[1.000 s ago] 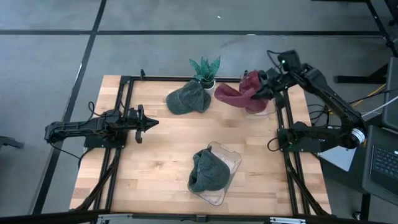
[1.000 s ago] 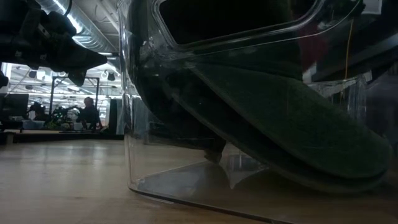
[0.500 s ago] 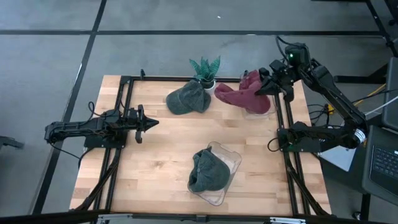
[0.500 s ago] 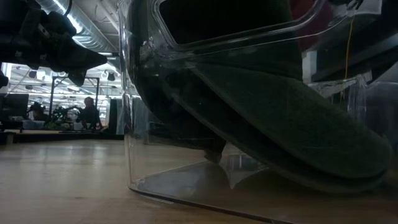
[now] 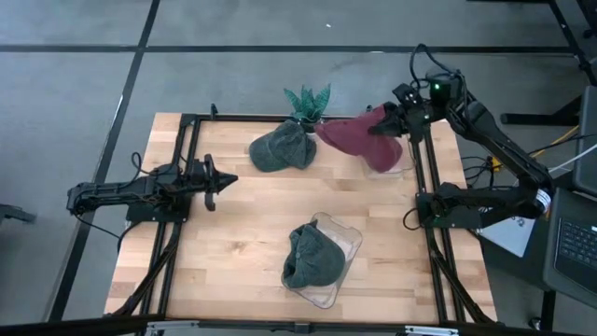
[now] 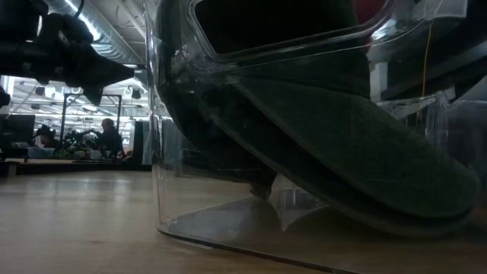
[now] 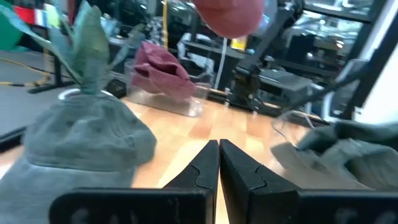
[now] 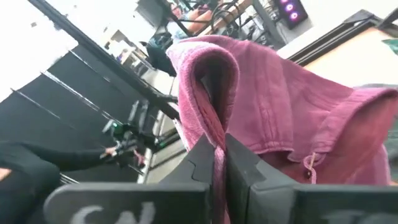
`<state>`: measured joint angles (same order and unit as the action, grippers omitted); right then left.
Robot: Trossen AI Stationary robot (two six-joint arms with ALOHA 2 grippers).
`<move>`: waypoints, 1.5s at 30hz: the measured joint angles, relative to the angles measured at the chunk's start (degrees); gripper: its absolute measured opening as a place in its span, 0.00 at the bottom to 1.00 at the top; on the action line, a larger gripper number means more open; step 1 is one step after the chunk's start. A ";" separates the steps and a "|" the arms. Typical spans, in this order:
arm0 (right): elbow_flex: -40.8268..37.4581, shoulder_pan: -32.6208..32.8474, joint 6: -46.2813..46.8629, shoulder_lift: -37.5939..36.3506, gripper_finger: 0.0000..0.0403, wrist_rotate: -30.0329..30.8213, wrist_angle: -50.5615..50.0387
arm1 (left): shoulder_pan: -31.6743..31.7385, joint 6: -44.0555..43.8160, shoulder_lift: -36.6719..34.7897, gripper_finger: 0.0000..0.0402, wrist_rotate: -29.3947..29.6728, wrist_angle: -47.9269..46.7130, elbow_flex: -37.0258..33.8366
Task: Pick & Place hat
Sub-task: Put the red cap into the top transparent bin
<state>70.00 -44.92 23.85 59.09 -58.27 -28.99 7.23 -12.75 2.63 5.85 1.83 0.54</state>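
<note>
Grey floor with dark lines lies all around the light wooden bench. Seen from above, the right tool is up at about two o'clock on the bench. Its two dark fingers are pinched tight on a fold of the dark red cloth hat, and the hat hangs from them above a clear plastic box. Just beside the hat, at twelve o'clock, sits a small green plant in a white pot, with a grey-green cloth hat touching it. Another grey-green hat lies in a clear plastic tray at six o'clock. The left tool waits at nine o'clock, well apart from the hats, with its fingers pressed together on nothing.
</note>
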 joint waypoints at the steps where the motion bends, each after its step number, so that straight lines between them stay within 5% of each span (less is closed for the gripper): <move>1: 0.00 0.75 1.84 0.19 0.04 0.62 1.20 | 0.00 -0.42 0.00 0.02 0.49 0.45 0.00; 8: -0.02 6.17 11.57 2.30 0.04 2.37 8.21 | 0.02 -16.68 0.00 0.03 4.48 9.13 0.00; 16: -0.02 11.79 11.86 5.39 0.04 7.68 11.77 | 0.01 -27.58 0.00 0.02 8.65 11.42 0.02; 25: -0.04 15.07 11.98 9.73 0.04 7.78 15.30 | 0.01 -26.99 0.00 0.02 13.76 9.92 0.02; 32: -0.04 17.58 13.31 13.50 0.04 7.56 18.85 | -0.07 -14.17 3.89 0.08 -0.82 12.18 5.87; 45: -0.04 21.58 14.87 18.34 0.04 7.16 30.38 | -0.01 10.08 30.97 0.44 -0.73 3.56 28.22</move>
<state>69.95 -23.33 38.72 77.43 -51.11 1.39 7.22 -2.67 33.61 5.12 5.38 28.76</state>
